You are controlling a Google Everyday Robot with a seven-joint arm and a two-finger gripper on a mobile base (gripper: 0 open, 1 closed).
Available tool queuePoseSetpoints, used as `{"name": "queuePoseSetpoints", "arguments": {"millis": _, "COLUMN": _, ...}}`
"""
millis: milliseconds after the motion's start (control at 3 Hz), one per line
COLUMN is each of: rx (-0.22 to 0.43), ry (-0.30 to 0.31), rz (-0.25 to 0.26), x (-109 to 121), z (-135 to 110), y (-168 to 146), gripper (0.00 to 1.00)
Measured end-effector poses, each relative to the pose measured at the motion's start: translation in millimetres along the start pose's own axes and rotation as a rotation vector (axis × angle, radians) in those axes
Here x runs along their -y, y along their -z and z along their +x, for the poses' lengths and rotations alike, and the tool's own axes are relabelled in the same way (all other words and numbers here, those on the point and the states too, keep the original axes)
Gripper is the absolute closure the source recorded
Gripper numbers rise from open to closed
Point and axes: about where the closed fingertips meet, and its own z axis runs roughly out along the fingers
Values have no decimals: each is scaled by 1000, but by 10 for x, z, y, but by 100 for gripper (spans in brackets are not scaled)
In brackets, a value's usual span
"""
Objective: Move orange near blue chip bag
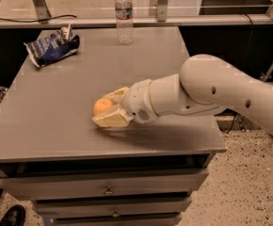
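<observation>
The orange [102, 106] is near the front middle of the grey table [47, 126]. My gripper [108, 106] reaches in from the right and is closing on the orange, with one cream finger [110, 120] in front of it and the other behind; the right half of the fruit is hidden. The orange seems to be resting on the tabletop. The blue chip bag [52, 48] lies crumpled at the table's far left corner, well away from the gripper.
A clear plastic water bottle [123, 15] stands upright at the far edge of the table, right of the bag. The table has drawers [108, 189] below its front edge. A rail runs behind the table.
</observation>
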Motion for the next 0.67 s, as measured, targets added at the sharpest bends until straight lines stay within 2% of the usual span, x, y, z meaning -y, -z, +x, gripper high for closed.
{"name": "queuePoseSetpoints", "arguments": {"millis": 333, "rx": -19, "ry": 31, "rz": 38, "x": 234, "z": -63, "y": 199, "gripper": 87}}
{"name": "queuePoseSetpoints", "arguments": {"millis": 667, "rx": -47, "ry": 106, "rz": 114, "x": 600, "z": -305, "y": 600, "gripper": 100}}
